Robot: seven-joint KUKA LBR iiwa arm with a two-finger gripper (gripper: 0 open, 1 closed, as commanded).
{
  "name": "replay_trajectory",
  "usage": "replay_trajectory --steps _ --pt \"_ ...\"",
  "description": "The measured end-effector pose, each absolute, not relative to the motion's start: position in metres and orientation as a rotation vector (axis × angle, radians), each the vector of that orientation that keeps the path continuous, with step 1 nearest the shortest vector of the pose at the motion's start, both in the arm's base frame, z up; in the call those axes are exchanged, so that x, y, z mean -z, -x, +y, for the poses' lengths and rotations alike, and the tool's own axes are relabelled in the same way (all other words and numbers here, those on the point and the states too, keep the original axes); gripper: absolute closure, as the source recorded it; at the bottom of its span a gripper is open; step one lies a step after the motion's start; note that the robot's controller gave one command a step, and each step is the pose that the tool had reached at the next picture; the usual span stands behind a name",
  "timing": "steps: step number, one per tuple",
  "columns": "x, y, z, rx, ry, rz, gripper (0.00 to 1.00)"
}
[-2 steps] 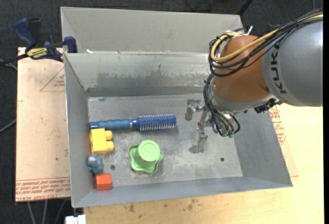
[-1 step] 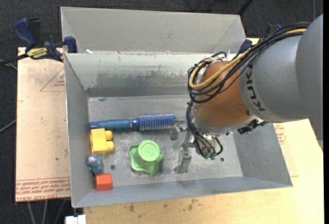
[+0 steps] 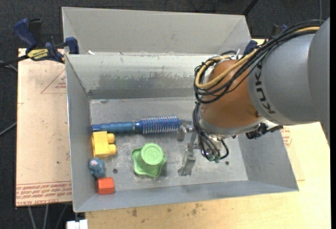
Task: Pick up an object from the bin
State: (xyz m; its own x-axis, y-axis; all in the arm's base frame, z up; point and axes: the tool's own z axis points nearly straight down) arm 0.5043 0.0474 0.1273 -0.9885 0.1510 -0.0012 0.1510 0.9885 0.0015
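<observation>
– Green plastic cup with a scalloped base [image 3: 148, 160]: position?
– Upside down on the floor of the grey metal bin [image 3: 157, 73], near side, just left of the gripper [image 3: 185, 150]. Nearest candidate, in my judgement.
– Gripper condition?
– Spread, nothing between its fingers, tips low over bare floor. The far one is close to the bristle end of the blue plastic hairbrush [image 3: 139, 126]; whether they touch, I cannot tell.
– Why there?
– Probably clear floor for a descent beside the cup.
– Other contents?
– Yellow toy brick [image 3: 103, 144], small blue-grey figure [image 3: 96, 167] and orange cube [image 3: 106, 186], close together at left.
– Markings?
– "KUK", partly cut off, on the silver arm [image 3: 294, 86].
</observation>
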Motion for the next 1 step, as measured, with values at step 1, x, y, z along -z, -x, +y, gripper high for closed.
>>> replay_trajectory --steps 1 --pt "-0.1578 -0.6114 0.0285 -0.002 -0.192 3.124 0.00"
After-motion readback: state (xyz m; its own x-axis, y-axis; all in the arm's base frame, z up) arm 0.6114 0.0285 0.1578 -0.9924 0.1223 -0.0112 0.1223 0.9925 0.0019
